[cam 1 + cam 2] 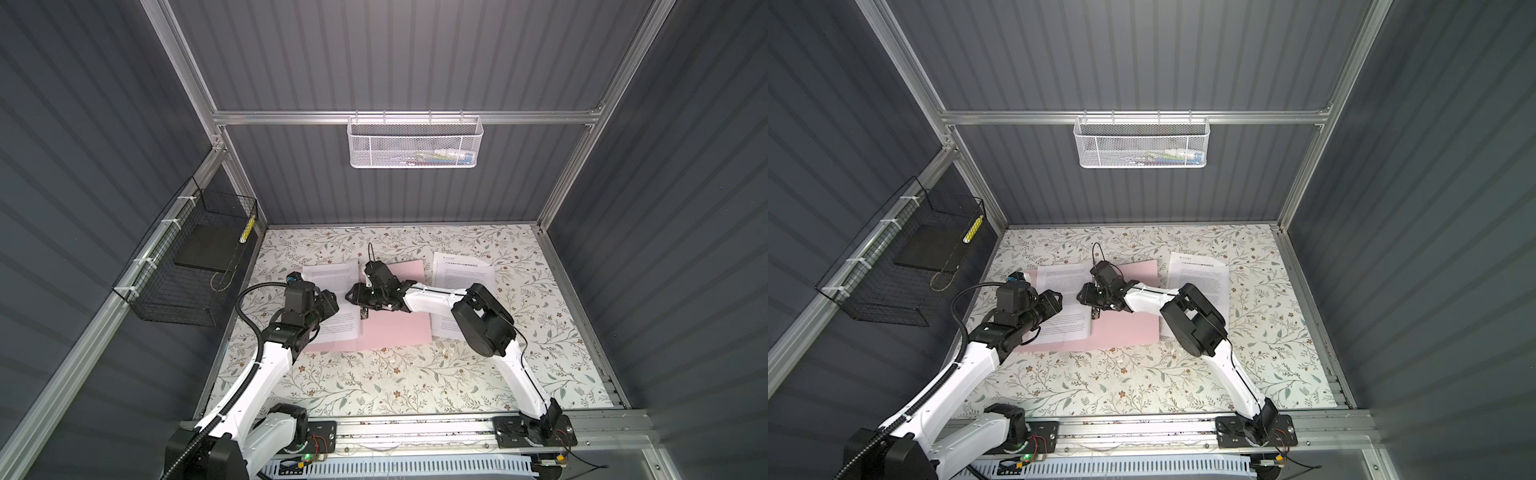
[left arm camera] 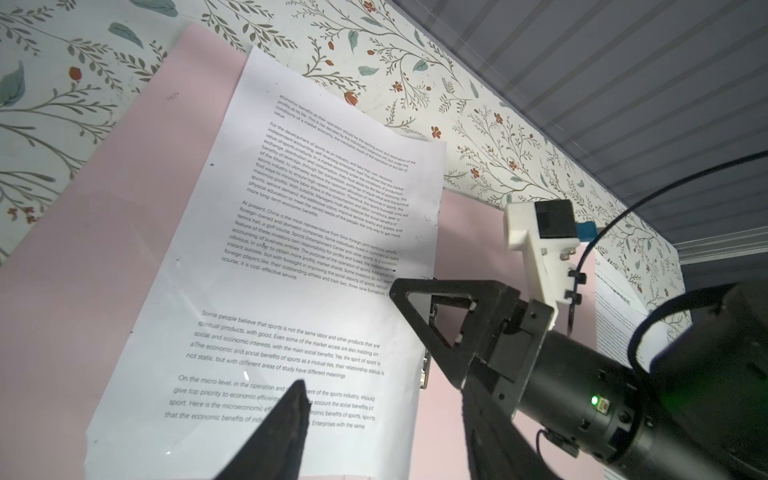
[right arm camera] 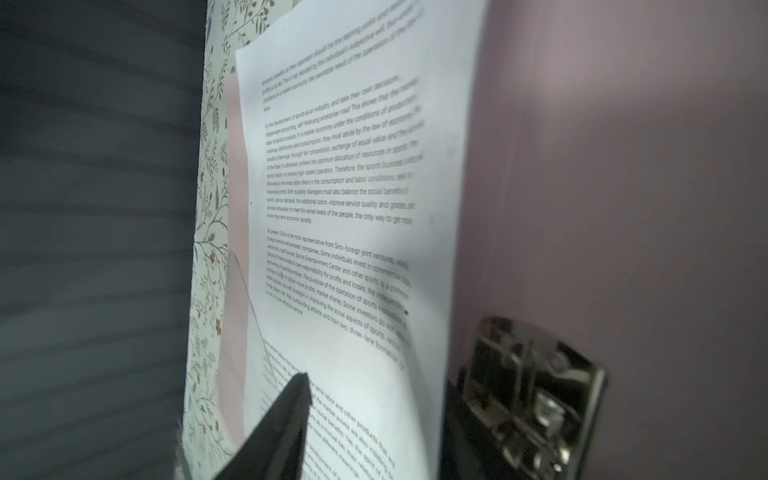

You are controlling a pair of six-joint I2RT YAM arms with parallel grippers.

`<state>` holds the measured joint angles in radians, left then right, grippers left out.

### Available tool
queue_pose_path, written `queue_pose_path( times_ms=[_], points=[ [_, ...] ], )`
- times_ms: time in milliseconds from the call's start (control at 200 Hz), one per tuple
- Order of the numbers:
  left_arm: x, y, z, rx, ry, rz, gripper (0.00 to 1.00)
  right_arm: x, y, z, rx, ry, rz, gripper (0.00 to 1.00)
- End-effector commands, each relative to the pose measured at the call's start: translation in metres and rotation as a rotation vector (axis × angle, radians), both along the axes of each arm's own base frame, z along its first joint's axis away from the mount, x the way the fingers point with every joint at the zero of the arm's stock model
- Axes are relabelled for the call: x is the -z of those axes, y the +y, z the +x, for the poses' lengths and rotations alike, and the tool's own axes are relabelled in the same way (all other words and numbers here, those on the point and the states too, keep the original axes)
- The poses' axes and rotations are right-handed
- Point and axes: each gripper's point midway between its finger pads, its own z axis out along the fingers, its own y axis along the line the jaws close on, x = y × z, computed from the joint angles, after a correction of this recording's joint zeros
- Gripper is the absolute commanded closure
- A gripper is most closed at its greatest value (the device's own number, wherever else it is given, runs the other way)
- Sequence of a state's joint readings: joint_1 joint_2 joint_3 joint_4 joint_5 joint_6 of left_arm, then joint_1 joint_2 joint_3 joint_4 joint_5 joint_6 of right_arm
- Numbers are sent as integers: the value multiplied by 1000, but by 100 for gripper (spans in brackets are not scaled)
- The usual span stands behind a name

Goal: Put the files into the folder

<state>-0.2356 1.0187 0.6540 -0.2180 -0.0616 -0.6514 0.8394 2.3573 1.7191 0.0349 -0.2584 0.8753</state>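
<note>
The pink folder [image 1: 395, 332] [image 1: 1125, 332] lies open on the floral table. One of the files, a white printed sheet [image 1: 332, 274] [image 2: 291, 249] [image 3: 353, 187], rests on its left flap. Another sheet with a logo header [image 1: 461, 270] [image 1: 1200, 270] lies on the table right of the folder, partly under my right arm. My right gripper [image 1: 357, 297] [image 3: 378, 386] hovers open at the spine, by the metal clip [image 3: 528, 386] [image 2: 426, 370], with the sheet's edge between its jaws. My left gripper [image 1: 330, 305] [image 2: 382, 399] is open over the sheet's near part.
A black wire basket [image 1: 187, 266] holding a black slab [image 1: 208, 249] hangs on the left wall. A white mesh basket [image 1: 413, 141] hangs on the back rail. Bare floral table [image 1: 374, 386] stretches in front of the folder.
</note>
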Motion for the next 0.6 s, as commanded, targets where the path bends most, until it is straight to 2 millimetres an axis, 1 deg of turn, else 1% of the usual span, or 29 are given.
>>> queue_pose_path(
  times_ms=[0,85,155,240,275,335,370,395,400,420,470,495,590],
  points=[
    [-5,3,3,-13,-13,8,40,-26,-31,26,43,-73,-68,43],
    [-8,1,7,-3,-23,11,40,-39,-46,41,63,-123,-90,42],
    [-8,0,11,3,-25,13,40,-46,-49,49,55,-129,-77,44],
    [-9,-1,14,6,-30,13,40,-48,-49,57,44,-121,-61,48],
    [-10,-1,15,6,-33,15,40,-47,-48,60,38,-112,-57,50],
    [-9,1,15,2,-31,24,40,-47,-41,63,6,-98,-47,53],
    [-9,1,15,1,-32,30,40,-42,-37,65,-9,-86,-51,54],
    [-10,2,15,1,-34,34,40,-43,-34,66,-18,-83,-48,55],
    [-10,2,15,1,-35,33,40,-40,-33,66,-23,-76,-50,55],
    [-11,2,16,0,-36,36,39,-41,-31,67,-28,-76,-44,55],
    [-11,3,15,-2,-36,41,40,-39,-27,71,-34,-76,-42,55],
    [-11,3,15,-2,-37,43,40,-39,-21,67,-68,-62,-21,55],
    [-13,6,14,-13,-39,53,40,-31,-20,70,-81,-47,-56,55]
  ],
)
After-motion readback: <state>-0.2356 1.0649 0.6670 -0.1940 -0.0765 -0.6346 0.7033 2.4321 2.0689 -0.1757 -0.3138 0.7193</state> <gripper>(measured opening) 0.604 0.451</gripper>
